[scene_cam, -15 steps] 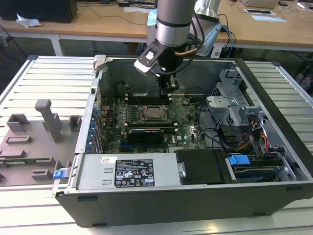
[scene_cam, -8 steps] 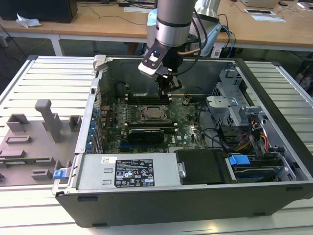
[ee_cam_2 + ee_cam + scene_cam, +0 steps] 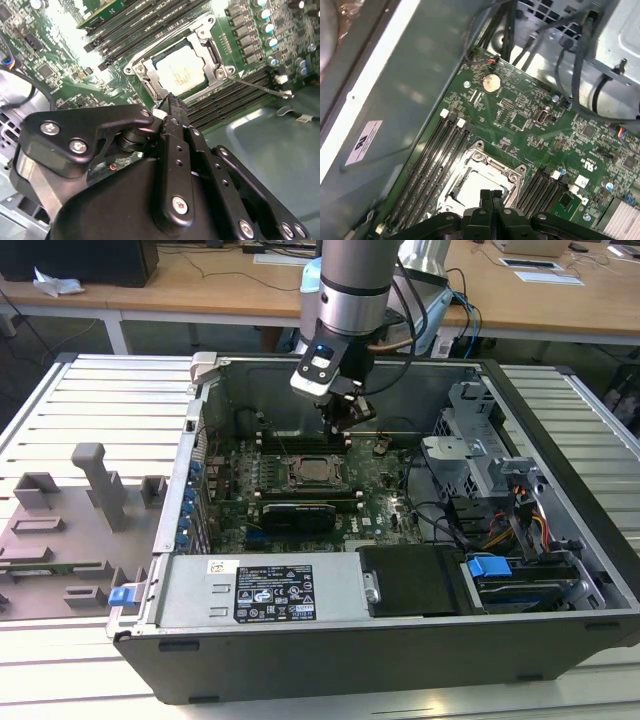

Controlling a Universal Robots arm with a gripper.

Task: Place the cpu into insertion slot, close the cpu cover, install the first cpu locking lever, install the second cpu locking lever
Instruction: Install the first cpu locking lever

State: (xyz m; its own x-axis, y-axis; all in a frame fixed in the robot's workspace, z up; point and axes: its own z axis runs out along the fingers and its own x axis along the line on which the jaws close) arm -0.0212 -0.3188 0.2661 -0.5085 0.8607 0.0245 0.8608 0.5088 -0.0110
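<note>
The cpu [image 3: 181,70] lies with its silvery top up in the insertion slot [image 3: 312,472] on the green motherboard. The cpu cover [image 3: 212,47] lies flat around it, the chip showing through its cut-out. A thin wire locking lever [image 3: 257,86] sticks out from one socket corner, across the memory slots. My gripper [image 3: 345,425] hangs just above the board at the socket's far side in the exterior view. Its black fingers [image 3: 487,197] are pressed together, shut on nothing. In both wrist views the fingertips [image 3: 169,101] hover by the edge of the socket frame [image 3: 485,161].
Long black memory slots [image 3: 437,155] flank the socket on both sides. The case wall [image 3: 415,90] stands close behind them. Cables and a drive cage [image 3: 480,455] fill the exterior view's right. A black card [image 3: 298,513] sits in front of the socket, and a grey fixture plate [image 3: 70,530] lies outside the case.
</note>
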